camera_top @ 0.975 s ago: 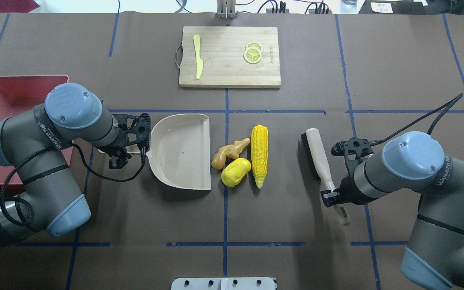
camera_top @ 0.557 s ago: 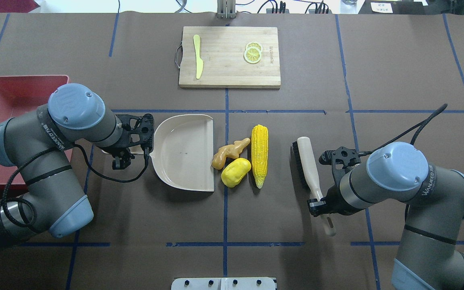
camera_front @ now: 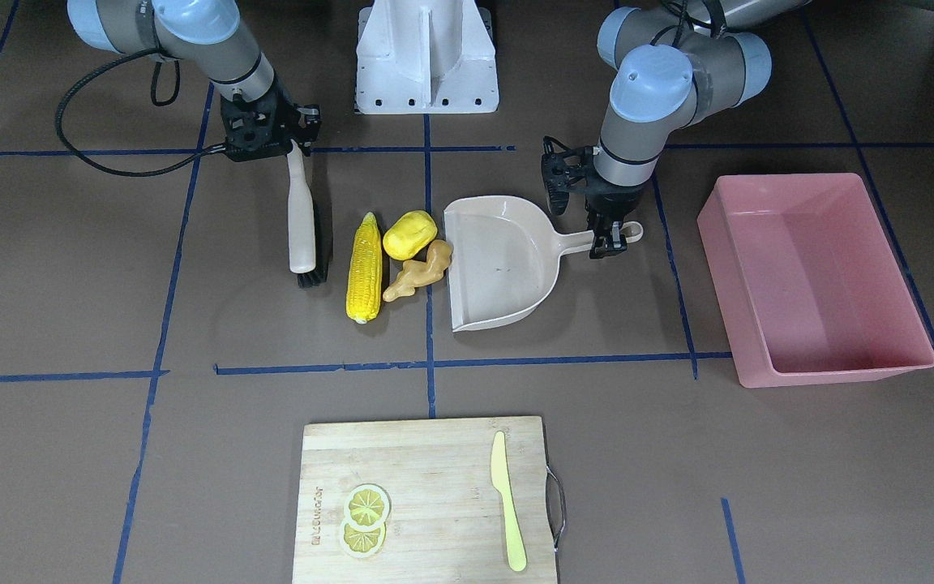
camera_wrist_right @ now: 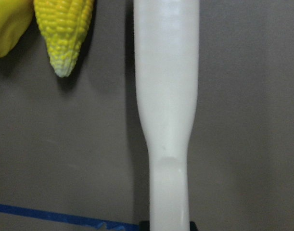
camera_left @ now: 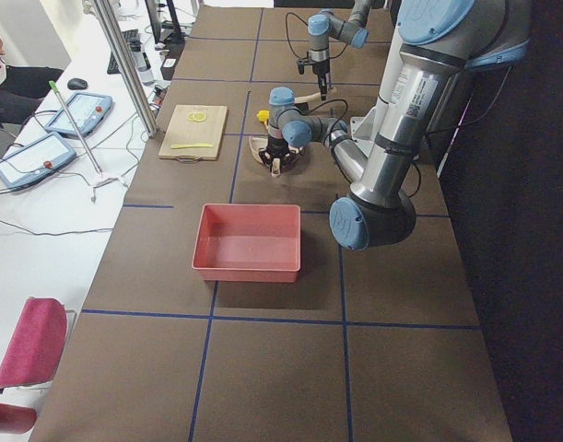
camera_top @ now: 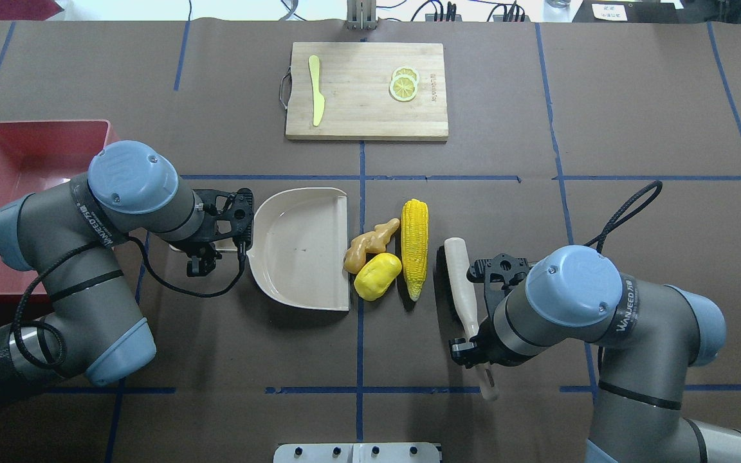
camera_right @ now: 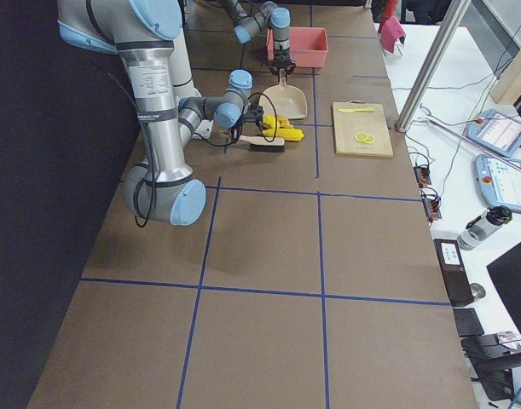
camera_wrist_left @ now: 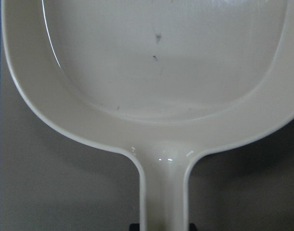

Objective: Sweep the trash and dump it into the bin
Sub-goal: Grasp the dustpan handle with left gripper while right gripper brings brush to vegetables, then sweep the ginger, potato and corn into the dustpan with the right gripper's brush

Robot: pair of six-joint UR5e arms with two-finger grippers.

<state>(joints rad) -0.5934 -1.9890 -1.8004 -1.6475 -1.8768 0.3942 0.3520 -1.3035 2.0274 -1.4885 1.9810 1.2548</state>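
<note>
— What's hidden on your feeds?
— Overhead, my left arm's elbow covers the 4 o'clock corner of the large rectangular pink plastic tub (camera_top: pixel 23 161), which sits at the table's 9 o'clock edge and runs off the frame. Each wrist camera shows a handle; the fingers are cut off at the bottom.
— So the grips?
— I go by the front camera: the left gripper (camera_front: pixel 610 241) is clamped on the handle of the beige plastic dustpan (camera_front: pixel 499 268), the right gripper (camera_front: pixel 293 148) on the handle of the cream hand brush with black bristles (camera_front: pixel 302 219).
— Anything inside the containers?
— The tub's floor shows bare pink; the dustpan holds only a few dark specks. All the trash lies on the brown table (camera_top: pixel 634 128) near its centre. Overhead, the knobbly tan toy ginger root (camera_top: pixel 367 243) sits at the dustpan's open lip, seemingly touching it. The rounded yellow potato-like lump (camera_top: pixel 377 275) rests against the ginger at its 5 o'clock. The yellow toy corn cob (camera_top: pixel 414 247) lies at their 3 o'clock, tip toward 6 o'clock. The brush is just beside the corn at 3 o'clock, a thin gap between.
— Any writing?
— "WANJEED" on both arms' bands. The bamboo cutting board (camera_top: pixel 357 96) at 12 o'clock, carrying two lemon slices (camera_top: pixel 404 83) and a yellow-green knife (camera_top: pixel 316 90), has a stamped mark I can't read.
</note>
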